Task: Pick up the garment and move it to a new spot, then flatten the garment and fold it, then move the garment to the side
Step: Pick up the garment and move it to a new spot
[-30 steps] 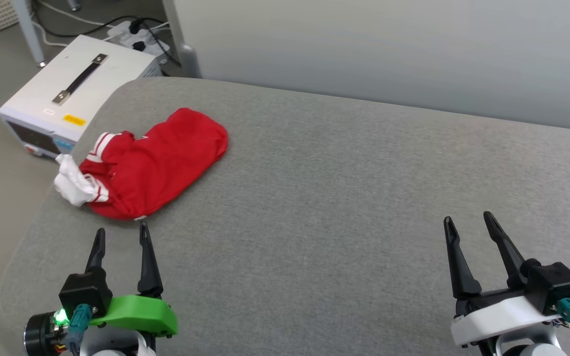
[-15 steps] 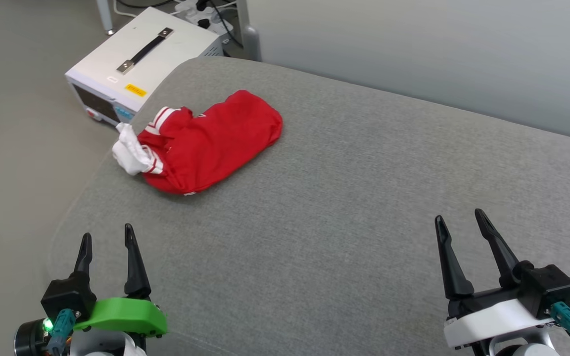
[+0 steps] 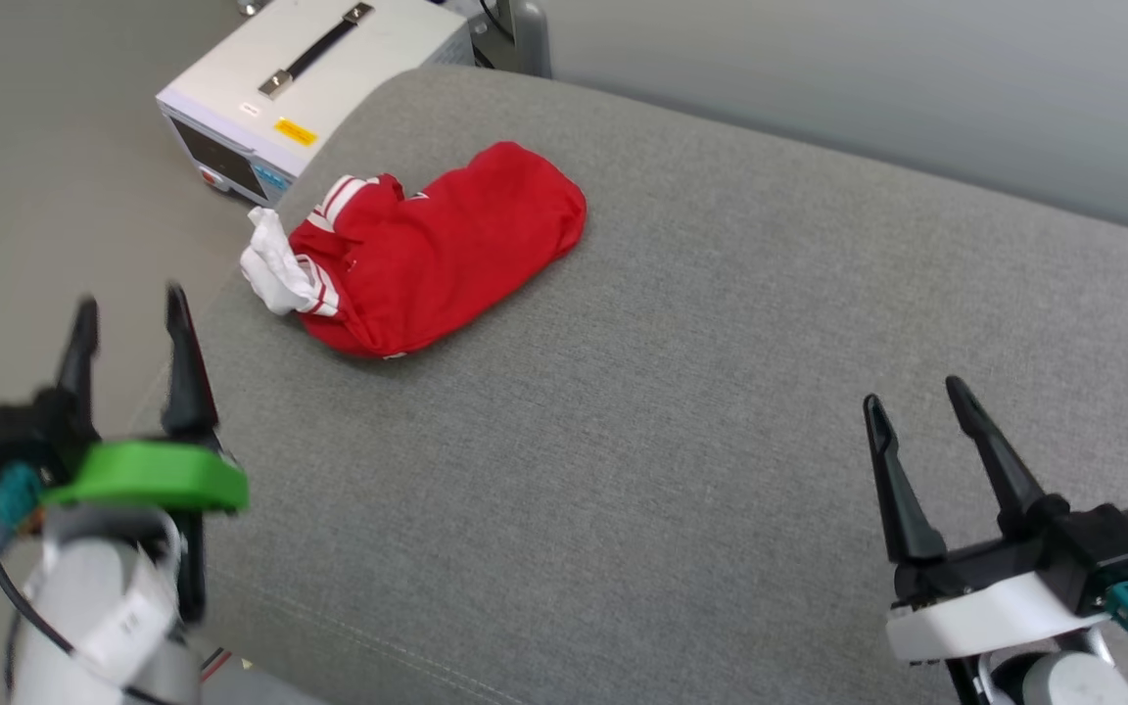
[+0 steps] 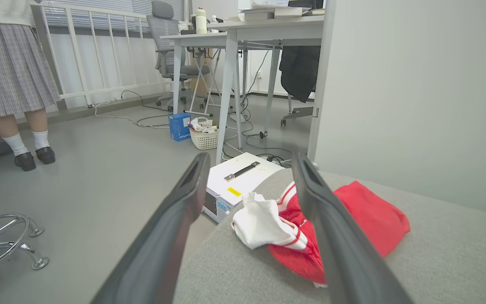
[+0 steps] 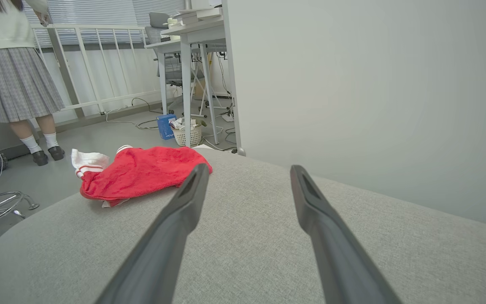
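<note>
While the left gripper (image 3: 130, 299) hangs at the left edge of the cushion (image 3: 681, 411), fingers spread wide with nothing in them, the garment (image 3: 446, 245) lies bunched up near the far-left corner. The right gripper (image 3: 915, 392), way off right, is just as wide and empty.

I'm working in an office-style lab: white desks (image 4: 243, 33), a grey swivel chair (image 4: 167, 25), loose cables (image 4: 141, 122) across the grey floor (image 4: 99, 177), a wicker wastebasket (image 4: 203, 138), and a white bench instrument (image 3: 319, 69) with a carry handle, parked on the floor.
</note>
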